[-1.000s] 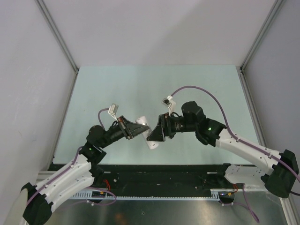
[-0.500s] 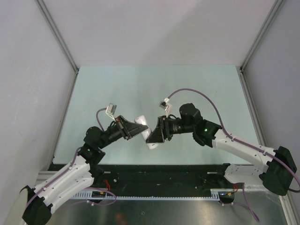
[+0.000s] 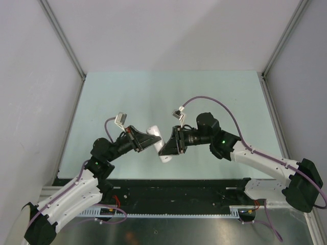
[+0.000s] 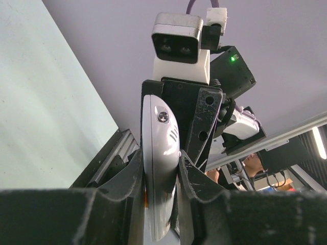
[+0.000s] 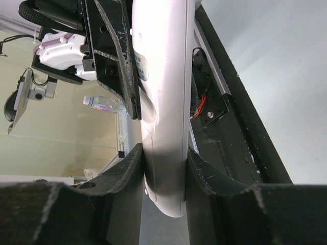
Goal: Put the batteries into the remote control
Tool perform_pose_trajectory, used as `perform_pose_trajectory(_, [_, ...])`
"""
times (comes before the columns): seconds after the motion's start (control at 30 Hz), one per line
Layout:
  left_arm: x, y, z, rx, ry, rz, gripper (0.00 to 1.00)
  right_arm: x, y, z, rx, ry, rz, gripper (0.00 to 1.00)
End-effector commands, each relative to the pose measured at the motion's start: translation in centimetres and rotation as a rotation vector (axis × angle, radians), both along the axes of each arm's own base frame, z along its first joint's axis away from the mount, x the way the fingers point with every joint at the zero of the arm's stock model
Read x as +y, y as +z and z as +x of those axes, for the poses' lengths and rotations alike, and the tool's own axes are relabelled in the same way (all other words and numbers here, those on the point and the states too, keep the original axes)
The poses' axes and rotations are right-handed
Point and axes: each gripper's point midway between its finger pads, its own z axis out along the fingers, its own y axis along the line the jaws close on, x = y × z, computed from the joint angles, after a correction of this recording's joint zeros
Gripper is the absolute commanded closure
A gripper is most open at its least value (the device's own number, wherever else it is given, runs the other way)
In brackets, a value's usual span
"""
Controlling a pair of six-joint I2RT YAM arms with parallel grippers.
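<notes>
The white remote control [image 3: 154, 133] hangs above the table between both arms. My left gripper [image 3: 149, 142] is shut on one end of it; in the left wrist view the remote control [image 4: 159, 143] stands edge-on, pinched by the left gripper [image 4: 160, 166]. My right gripper [image 3: 166, 147] holds the other end; in the right wrist view its jaws press both sides of the remote control [image 5: 163, 92], with the right gripper [image 5: 164, 158] around its rounded tip. The left gripper's black finger [image 5: 115, 56] lies against the remote further up. The batteries are out of view.
A pale green mat [image 3: 168, 97] covers the table between grey side walls. A black rail [image 3: 168, 186] runs along the near edge by the arm bases. Purple cables loop over both wrists.
My right gripper slid slightly left along the remote and its jaws narrowed until they touch both sides. The left gripper and the remote stayed put.
</notes>
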Motion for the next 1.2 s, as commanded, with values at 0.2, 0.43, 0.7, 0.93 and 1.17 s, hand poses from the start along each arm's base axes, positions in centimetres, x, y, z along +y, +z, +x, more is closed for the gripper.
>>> perform_pose_trajectory(0.2, [0.5, 3.8, -1.0, -0.089, -0.024, -0.095, 1.00, 0.3, 0.3, -0.1, -0.001, 0.019, 0.035, 0.85])
perform_pose_trajectory(0.43, [0.5, 2.9, -0.8, -0.080, -0.018, -0.079, 1.00, -0.2, 1.7, 0.6, 0.001, -0.020, 0.063, 0.30])
perform_pose_trajectory(0.7, [0.4, 1.8, -0.6, -0.069, -0.008, -0.063, 1.00, -0.5, 3.2, 1.4, -0.024, -0.050, 0.083, 0.17])
perform_pose_trajectory(0.93, [0.3, 1.6, -0.5, -0.081, -0.012, -0.044, 1.00, -1.9, 3.8, 2.3, -0.075, -0.087, 0.049, 0.11])
perform_pose_trajectory(1.17, [0.3, 2.9, -0.8, -0.114, -0.020, -0.058, 1.00, -1.2, 2.9, 0.6, -0.096, -0.012, 0.030, 0.17])
